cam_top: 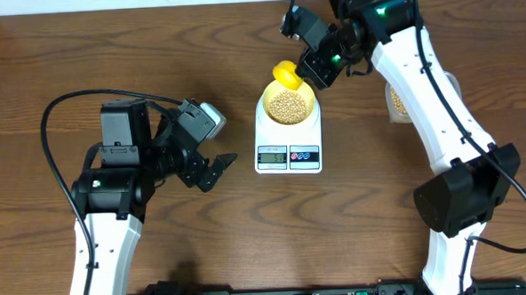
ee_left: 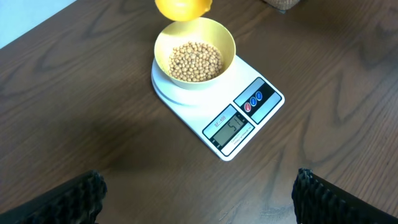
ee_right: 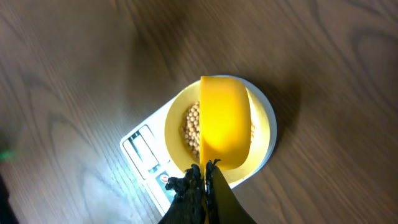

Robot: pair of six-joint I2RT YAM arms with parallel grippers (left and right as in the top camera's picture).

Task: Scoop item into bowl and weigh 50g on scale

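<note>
The pale yellow-green bowl stands on the white scale and holds many tan beans. My right gripper is shut on the handle of a bright yellow scoop, holding it over the bowl's far rim. In the right wrist view the scoop covers part of the bowl, with my right gripper at its handle. My left gripper is open and empty, left of the scale. The left wrist view shows the bowl, the beans, the scale and the scoop.
A clear tub with more beans sits to the right, mostly hidden behind my right arm. The scale's display is lit; I cannot read its digits surely. Bare wooden table lies around the scale.
</note>
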